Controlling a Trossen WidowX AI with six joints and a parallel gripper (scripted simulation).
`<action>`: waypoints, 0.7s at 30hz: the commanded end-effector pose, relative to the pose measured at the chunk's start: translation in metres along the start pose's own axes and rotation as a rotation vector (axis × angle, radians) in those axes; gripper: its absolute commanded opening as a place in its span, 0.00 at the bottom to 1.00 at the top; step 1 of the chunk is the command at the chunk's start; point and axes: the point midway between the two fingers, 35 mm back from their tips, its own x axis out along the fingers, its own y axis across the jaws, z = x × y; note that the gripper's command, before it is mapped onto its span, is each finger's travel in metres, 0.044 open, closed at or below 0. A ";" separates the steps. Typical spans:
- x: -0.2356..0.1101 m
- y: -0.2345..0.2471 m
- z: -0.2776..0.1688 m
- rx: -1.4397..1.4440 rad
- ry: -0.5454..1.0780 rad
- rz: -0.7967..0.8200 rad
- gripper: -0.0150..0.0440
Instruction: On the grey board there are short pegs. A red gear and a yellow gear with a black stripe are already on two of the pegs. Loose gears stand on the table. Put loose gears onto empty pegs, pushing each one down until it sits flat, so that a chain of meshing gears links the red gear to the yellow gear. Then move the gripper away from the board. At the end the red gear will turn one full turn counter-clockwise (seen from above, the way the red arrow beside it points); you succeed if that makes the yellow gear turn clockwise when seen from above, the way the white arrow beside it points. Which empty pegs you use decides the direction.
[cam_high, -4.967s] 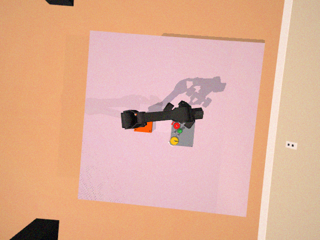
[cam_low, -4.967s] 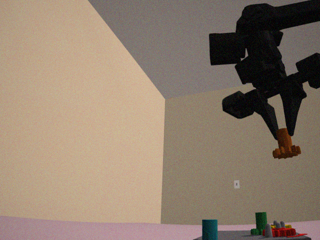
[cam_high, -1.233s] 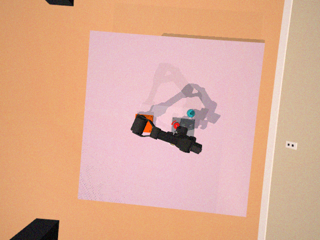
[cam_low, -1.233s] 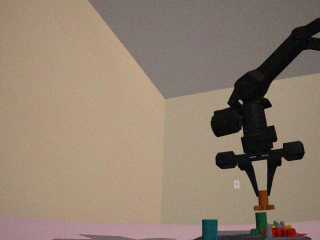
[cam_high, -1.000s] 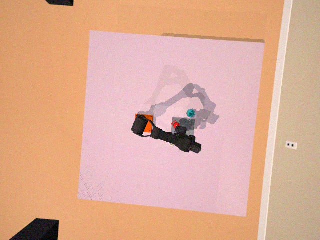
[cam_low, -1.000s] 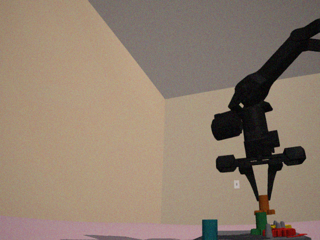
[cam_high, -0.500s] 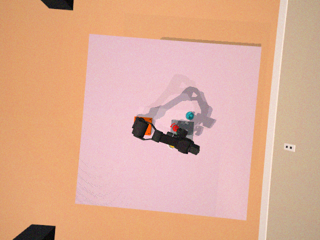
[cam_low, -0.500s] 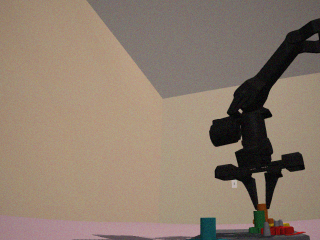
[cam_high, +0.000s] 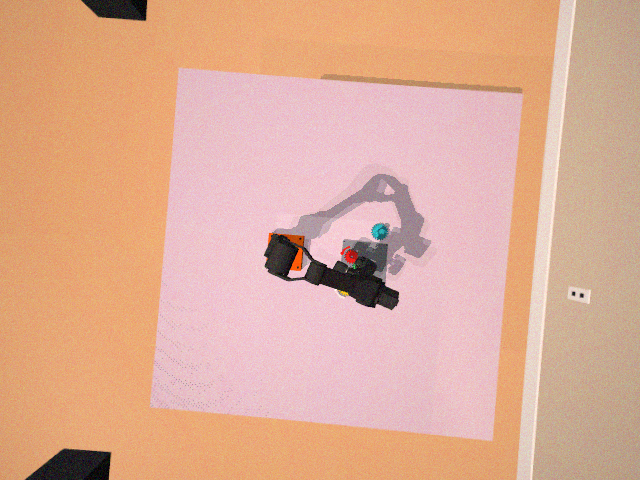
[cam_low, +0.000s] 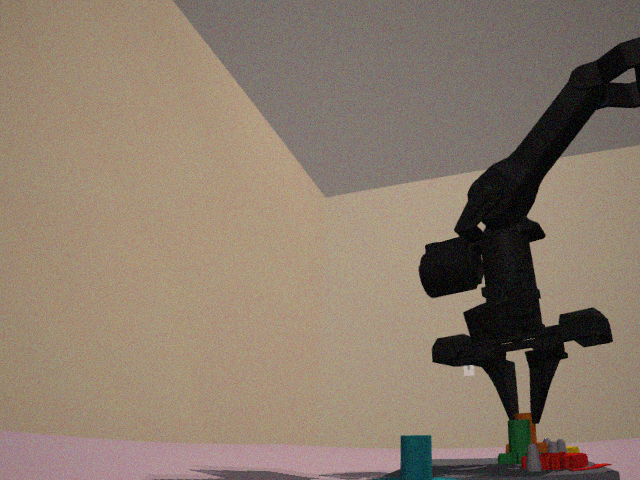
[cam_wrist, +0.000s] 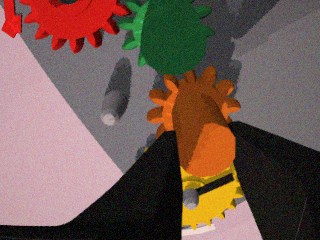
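My gripper (cam_low: 524, 417) (cam_wrist: 202, 138) is shut on the upright handle of the orange gear (cam_low: 532, 432) (cam_wrist: 210, 155). That gear is low over the grey board (cam_high: 347, 242) (cam_low: 604, 473) (cam_wrist: 75, 75), between the green gear (cam_low: 519, 439) (cam_wrist: 172, 40) and the yellow gear (cam_high: 343, 292) (cam_low: 572, 449) (cam_wrist: 215, 210). Whether it sits flat is hidden. The green gear stands low on the board beside the red gear (cam_high: 351, 255) (cam_low: 560, 460) (cam_wrist: 75, 22). A bare peg (cam_low: 533, 457) (cam_wrist: 115, 102) stands left of the orange gear in the wrist view. The teal gear (cam_high: 379, 230) (cam_low: 416, 457) stands on the table off the board.
The arm crosses above the board in the top view and hides part of it. The orange base plate (cam_high: 298, 258) lies left of the board. The red arrow (cam_wrist: 12, 25) lies beside the red gear, and the white arrow (cam_wrist: 200, 230) beside the yellow gear.
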 end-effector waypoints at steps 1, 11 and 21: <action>0.001 0.000 0.001 -0.092 0.000 0.002 0.25; 0.001 0.001 0.000 -0.358 -0.001 0.002 0.25; 0.003 0.000 0.000 -0.341 -0.001 0.002 0.25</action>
